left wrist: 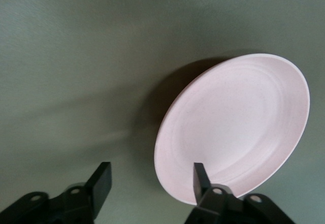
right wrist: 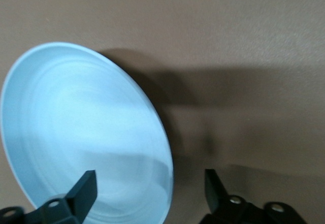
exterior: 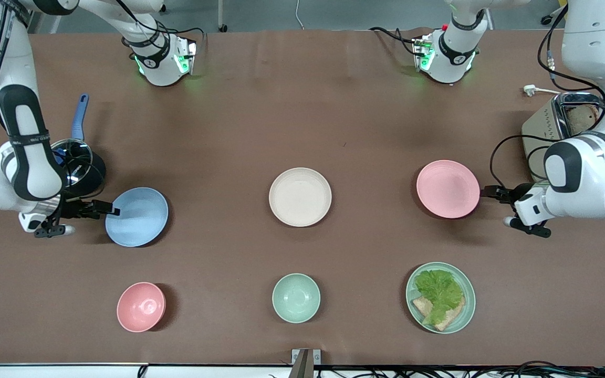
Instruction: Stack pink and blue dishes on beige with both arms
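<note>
The beige plate (exterior: 300, 197) lies in the middle of the table. The light blue plate (exterior: 137, 216) is toward the right arm's end. My right gripper (exterior: 114, 211) is at its rim, open. In the right wrist view, the blue plate (right wrist: 81, 132) has its rim between the spread fingers of the right gripper (right wrist: 150, 183), one over the plate, one over the table. The pink plate (exterior: 448, 189) is toward the left arm's end, with my left gripper (exterior: 485, 191) open at its rim. In the left wrist view, the left gripper (left wrist: 151, 179) straddles the pink plate's (left wrist: 238, 122) edge.
Nearer the front camera stand a pink bowl (exterior: 141, 306), a mint green bowl (exterior: 295, 297) and a mint green plate (exterior: 468, 310) with lettuce and bread. A black pot (exterior: 79, 163) with a blue handle sits by the right arm. A toaster (exterior: 565, 123) sits by the left arm.
</note>
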Available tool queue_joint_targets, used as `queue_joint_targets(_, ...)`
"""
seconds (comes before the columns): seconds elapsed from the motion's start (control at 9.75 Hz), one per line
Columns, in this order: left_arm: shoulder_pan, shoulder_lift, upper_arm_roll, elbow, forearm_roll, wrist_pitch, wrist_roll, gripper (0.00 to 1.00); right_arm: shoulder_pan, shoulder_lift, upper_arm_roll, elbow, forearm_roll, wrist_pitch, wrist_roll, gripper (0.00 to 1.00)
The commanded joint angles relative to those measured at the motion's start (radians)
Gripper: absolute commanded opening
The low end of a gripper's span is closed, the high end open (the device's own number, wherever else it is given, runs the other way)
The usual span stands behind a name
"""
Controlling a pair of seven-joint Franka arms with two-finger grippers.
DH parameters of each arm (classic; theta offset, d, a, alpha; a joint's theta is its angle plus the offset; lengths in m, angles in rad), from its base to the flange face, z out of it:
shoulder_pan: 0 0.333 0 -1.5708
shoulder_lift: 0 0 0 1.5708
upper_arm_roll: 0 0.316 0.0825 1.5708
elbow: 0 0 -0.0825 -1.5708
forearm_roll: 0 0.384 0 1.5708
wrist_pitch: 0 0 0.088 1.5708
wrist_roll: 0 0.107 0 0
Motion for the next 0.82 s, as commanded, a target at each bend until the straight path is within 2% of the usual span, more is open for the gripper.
queue_joint_targets(0.0,-0.01,0.031,0.003,-0.063,-0.029,0.075,0.019,0.66,0.0,0.002,0.001,-0.018,0.034,0.013,-0.036,0.47)
queue_joint_targets(0.1,-0.014,0.045,0.0,-0.064,-0.031,0.076,0.019,0.57,0.003,0.002,0.001,-0.018,0.034,0.006,-0.036,0.13)
queue_joint_targets(0.21,-0.016,0.054,0.0,-0.064,-0.031,0.078,0.02,0.48,0.006,0.001,0.001,-0.013,0.034,0.0,-0.023,0.02)
queue_joint_targets(0.31,-0.016,0.054,0.0,-0.064,-0.031,0.078,0.02,0.31,0.006,0.001,0.0,-0.006,0.034,-0.026,-0.012,0.02)
queue_joint_targets(0.41,-0.019,0.056,-0.005,-0.063,-0.029,0.086,0.02,0.02,0.009,-0.006,-0.006,0.017,0.034,-0.064,0.022,0.01)
queue_joint_targets(0.62,-0.025,0.056,-0.008,-0.066,-0.031,0.109,0.02,0.0,0.026,-0.022,-0.034,0.124,-0.007,-0.246,0.113,0.01)
queue_joint_targets(0.72,-0.025,0.056,-0.008,-0.066,-0.031,0.109,0.022,0.0,0.023,-0.029,-0.03,0.202,-0.083,-0.357,0.207,0.01)
